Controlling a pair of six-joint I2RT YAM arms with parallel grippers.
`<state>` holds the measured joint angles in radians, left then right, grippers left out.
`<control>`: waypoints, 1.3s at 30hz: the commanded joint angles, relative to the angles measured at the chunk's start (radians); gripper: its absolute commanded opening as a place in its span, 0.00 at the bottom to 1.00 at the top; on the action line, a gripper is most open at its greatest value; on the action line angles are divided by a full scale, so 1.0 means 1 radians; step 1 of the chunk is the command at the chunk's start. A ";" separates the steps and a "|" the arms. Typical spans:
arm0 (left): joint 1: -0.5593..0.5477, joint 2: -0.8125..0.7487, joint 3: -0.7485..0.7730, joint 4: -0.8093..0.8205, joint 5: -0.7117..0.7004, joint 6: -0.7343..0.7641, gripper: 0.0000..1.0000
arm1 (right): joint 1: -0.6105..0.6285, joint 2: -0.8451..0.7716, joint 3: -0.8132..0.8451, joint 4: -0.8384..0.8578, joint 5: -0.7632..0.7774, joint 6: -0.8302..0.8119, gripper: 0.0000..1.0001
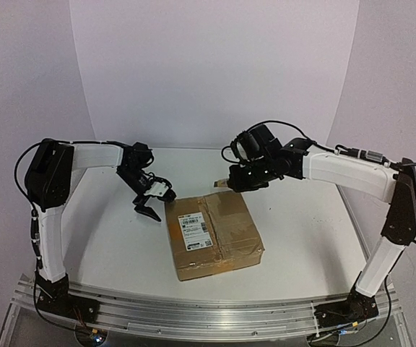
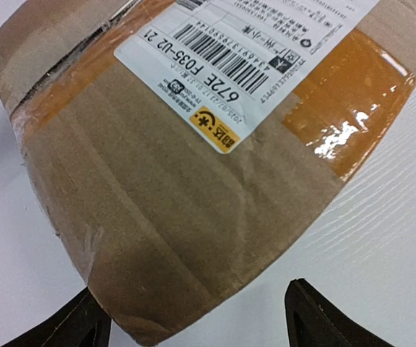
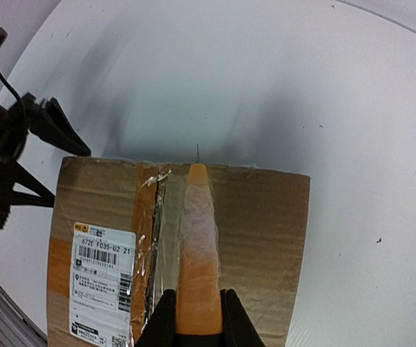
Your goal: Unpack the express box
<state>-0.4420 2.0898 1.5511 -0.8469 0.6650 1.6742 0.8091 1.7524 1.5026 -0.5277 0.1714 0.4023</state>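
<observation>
The express box (image 1: 214, 235) lies flat in the middle of the table, brown cardboard with a white barcode label (image 1: 193, 231) and shiny tape strips. My left gripper (image 1: 150, 210) is open at the box's far left corner. In the left wrist view that corner (image 2: 179, 181) lies between the spread fingers (image 2: 316, 318). My right gripper (image 3: 197, 296) is shut on an orange tapered tool (image 3: 197, 238). The tool is partly wrapped in clear tape and points along the box top (image 3: 266, 231) beside the taped seam. Its thin tip reaches the far edge.
The box rests on a white tabletop (image 1: 302, 231) with a curved white backdrop behind it. My left gripper (image 3: 45, 163) shows at the left edge of the right wrist view. A metal rail (image 1: 193, 318) runs along the near edge by the arm bases.
</observation>
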 commanded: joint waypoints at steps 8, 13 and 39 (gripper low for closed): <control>-0.074 -0.306 -0.231 0.126 0.019 0.128 0.99 | 0.151 0.040 0.148 -0.139 0.158 -0.096 0.00; -0.137 -0.261 -0.267 0.243 -0.009 0.186 1.00 | 0.168 0.085 0.193 -0.141 0.234 -0.072 0.00; -0.161 -0.191 -0.343 0.277 -0.023 0.190 0.76 | 0.174 0.194 0.241 -0.146 0.229 -0.058 0.00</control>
<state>-0.5995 1.8904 1.2343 -0.5407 0.6551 1.8706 0.9779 1.9459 1.7226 -0.6765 0.3786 0.3343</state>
